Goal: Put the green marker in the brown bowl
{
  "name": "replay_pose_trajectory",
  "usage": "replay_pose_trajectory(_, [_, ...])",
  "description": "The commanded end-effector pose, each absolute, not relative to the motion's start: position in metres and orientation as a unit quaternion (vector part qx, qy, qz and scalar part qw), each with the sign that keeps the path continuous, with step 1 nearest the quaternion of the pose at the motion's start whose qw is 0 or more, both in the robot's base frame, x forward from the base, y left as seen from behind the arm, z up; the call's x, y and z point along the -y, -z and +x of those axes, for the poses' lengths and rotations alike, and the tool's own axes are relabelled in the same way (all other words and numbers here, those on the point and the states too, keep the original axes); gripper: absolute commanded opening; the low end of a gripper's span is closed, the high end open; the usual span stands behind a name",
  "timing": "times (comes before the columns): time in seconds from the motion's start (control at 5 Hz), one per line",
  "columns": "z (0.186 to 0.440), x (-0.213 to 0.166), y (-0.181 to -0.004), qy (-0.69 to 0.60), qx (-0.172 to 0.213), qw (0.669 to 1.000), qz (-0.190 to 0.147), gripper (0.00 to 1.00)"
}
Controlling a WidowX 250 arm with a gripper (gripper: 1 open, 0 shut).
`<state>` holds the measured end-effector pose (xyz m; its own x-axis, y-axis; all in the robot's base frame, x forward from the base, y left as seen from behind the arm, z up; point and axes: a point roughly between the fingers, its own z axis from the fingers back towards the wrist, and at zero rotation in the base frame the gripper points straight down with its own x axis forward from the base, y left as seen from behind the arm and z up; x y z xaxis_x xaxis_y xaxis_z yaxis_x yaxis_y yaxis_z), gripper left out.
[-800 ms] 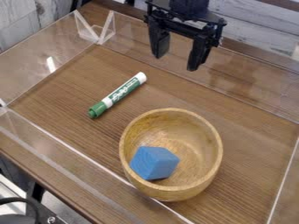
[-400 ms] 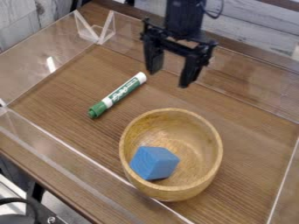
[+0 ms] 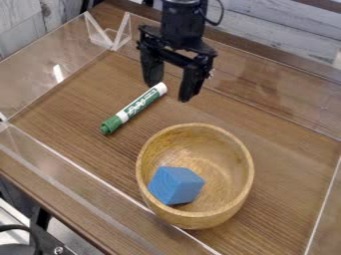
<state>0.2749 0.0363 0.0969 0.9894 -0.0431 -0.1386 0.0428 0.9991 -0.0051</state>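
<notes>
Fingers (image 3: 189, 88) spread wide, holding nothing, pointing straight down from black gripper (image 3: 172, 83) at upper middle of frame. Green marker (image 3: 134, 108) flat on wooden table (image 3: 266, 110), slanting down-left, top end just below left fingertip. Brown bowl (image 3: 196, 174) at lower middle, blue cube (image 3: 174, 185) inside.

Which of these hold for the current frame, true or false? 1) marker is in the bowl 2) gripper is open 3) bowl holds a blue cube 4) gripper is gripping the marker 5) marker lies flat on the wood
1) False. The green marker lies on the wooden surface, outside the brown bowl.
2) True. The gripper has its fingers spread.
3) True. A blue cube sits inside the bowl.
4) False. It holds nothing; it is above the marker's upper end.
5) True.
</notes>
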Motion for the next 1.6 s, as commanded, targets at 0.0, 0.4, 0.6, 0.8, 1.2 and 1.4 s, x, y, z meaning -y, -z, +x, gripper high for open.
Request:
replay_pose_trajectory(0.0, [0.277,-0.043,-0.105,0.027,-0.049,0.998,0.005,1.0])
replay_pose_trajectory(0.4, [0.274,-0.05,-0.094,0.04,-0.059,0.997,0.006,1.0])
replay_pose_trajectory(0.6, [0.272,-0.054,-0.09,0.045,-0.063,0.997,0.007,1.0])
replay_pose_trajectory(0.8, [0.27,-0.058,-0.085,0.05,-0.066,0.996,0.008,1.0])
replay_pose_trajectory(1.2, [0.267,-0.065,-0.078,0.062,-0.072,0.995,0.007,1.0])
replay_pose_trajectory(1.4, [0.265,-0.067,-0.074,0.07,-0.075,0.995,0.006,1.0])
